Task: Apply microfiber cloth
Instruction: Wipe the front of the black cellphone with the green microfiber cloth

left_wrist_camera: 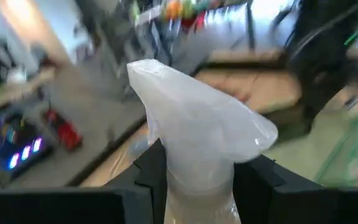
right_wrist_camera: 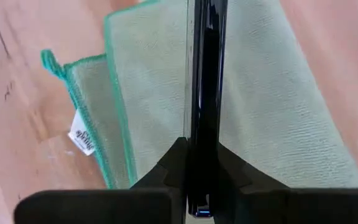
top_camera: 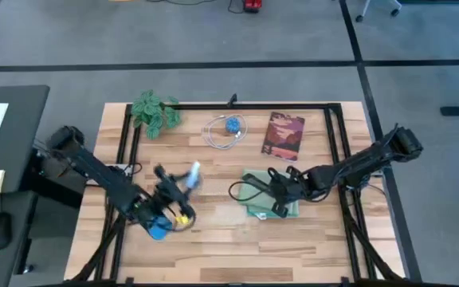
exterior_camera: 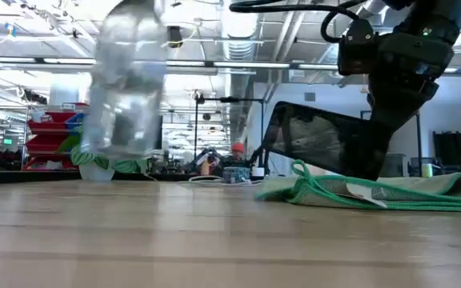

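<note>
1. Nearest you, toward the table's front left, your left gripper (top_camera: 170, 209) is clamped on a clear spray bottle (left_wrist_camera: 194, 143); in the left wrist view its white nozzle sticks up between the two dark fingers (left_wrist_camera: 151, 171), and the bottle looks blurred in the low view.
2. A little farther in, right of centre, your right gripper (right_wrist_camera: 204, 177) is closed on a black phone (right_wrist_camera: 205, 74), holding it on edge; the low view shows the phone (exterior_camera: 326, 140) tilted above the table.
3. Directly under that phone lies the microfiber cloth (right_wrist_camera: 154, 99), pale mint green with a darker green hem and a small white label at one corner, folded flat on the wooden table (top_camera: 213, 239).
4. Farther back you see a coiled white cable with a blue object (top_camera: 228, 130) and a dark red book (top_camera: 284, 135) beside it.
5. At the far left corner sits a leafy green plant (top_camera: 154, 112).
</note>
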You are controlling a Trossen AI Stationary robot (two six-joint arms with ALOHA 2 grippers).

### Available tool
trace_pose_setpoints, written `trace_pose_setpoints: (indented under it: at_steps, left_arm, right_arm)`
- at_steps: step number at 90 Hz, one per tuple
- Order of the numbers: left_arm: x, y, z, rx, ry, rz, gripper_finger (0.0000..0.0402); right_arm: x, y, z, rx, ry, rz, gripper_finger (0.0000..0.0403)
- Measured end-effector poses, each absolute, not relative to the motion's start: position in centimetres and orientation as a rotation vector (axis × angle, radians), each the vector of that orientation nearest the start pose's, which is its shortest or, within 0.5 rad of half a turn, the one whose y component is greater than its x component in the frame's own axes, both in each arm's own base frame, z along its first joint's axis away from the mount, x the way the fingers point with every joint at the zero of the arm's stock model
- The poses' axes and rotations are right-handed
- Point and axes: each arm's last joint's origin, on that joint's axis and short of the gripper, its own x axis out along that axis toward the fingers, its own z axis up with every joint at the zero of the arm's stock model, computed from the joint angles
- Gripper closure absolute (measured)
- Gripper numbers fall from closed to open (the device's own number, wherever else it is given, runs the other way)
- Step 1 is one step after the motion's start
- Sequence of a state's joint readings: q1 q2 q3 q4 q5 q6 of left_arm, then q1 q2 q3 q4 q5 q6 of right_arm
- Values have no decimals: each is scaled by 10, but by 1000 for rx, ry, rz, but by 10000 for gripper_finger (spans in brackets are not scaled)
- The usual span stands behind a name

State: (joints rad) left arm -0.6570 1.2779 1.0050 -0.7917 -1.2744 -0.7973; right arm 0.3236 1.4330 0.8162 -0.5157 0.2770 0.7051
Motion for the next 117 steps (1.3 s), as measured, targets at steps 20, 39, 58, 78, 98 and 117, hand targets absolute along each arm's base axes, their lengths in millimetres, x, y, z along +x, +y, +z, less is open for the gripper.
trace_pose_setpoints:
  at_steps: [20, 39, 58, 78, 98, 117]
  left_arm:
    - [171, -86, 277, 49, 393, 813, 296]
    - [155, -73, 258, -54, 337, 860, 296]
    - [144, -65, 249, -109, 266, 889, 267]
    - [136, -61, 266, -82, 358, 809, 87]
    - [124, -54, 307, -178, 340, 723, 30]
    - [136, -66, 360, -154, 264, 619, 28]
  right_arm:
    - [248, 75, 186, 297, 1029, -331, 380]
    - [248, 75, 186, 296, 1029, -332, 380]
    - [248, 75, 186, 293, 1030, -331, 380]
    - [248, 75, 186, 293, 1030, -330, 380]
    - [248, 75, 185, 293, 1030, -330, 380]
    - [248, 75, 185, 294, 1032, -329, 380]
